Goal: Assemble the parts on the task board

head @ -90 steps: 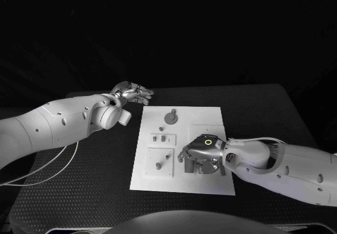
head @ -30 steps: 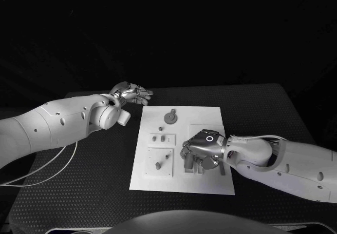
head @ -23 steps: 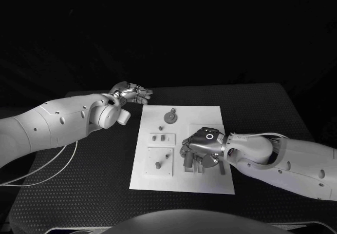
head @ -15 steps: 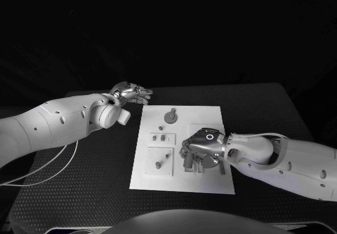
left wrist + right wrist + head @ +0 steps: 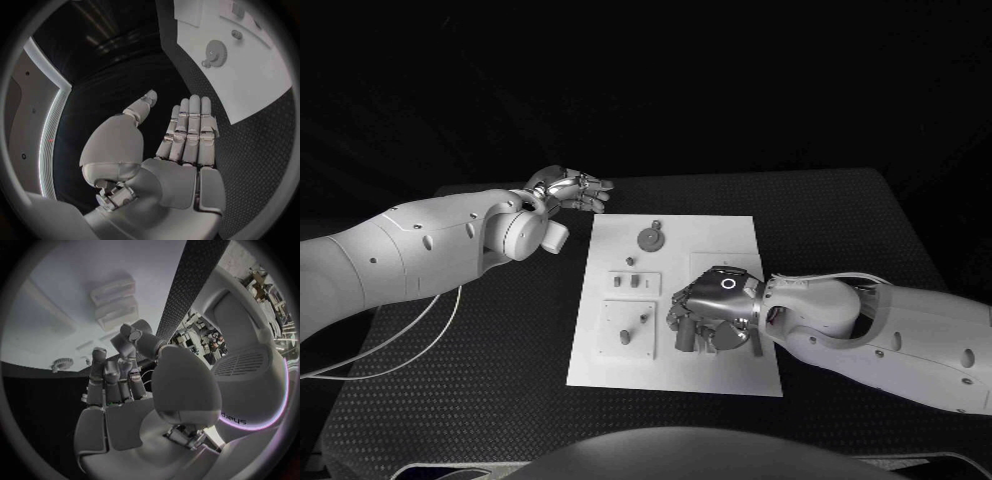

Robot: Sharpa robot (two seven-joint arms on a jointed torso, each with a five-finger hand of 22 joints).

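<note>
Right hand (image 5: 715, 310) raised above task board (image 5: 733, 238), near-right area.
Grip contents: can't tell. Left hand (image 5: 570, 188) flat, fingers extended, holding nothing, far-left of board.

Not much else going on here besides the worktop (image 5: 488, 400) itself, it's black with a dotted, grippy-looking texture. A thin white cable (image 5: 390, 340) loops over its near left part, curving out and back. Everything behind the worktop is just dark.
</note>
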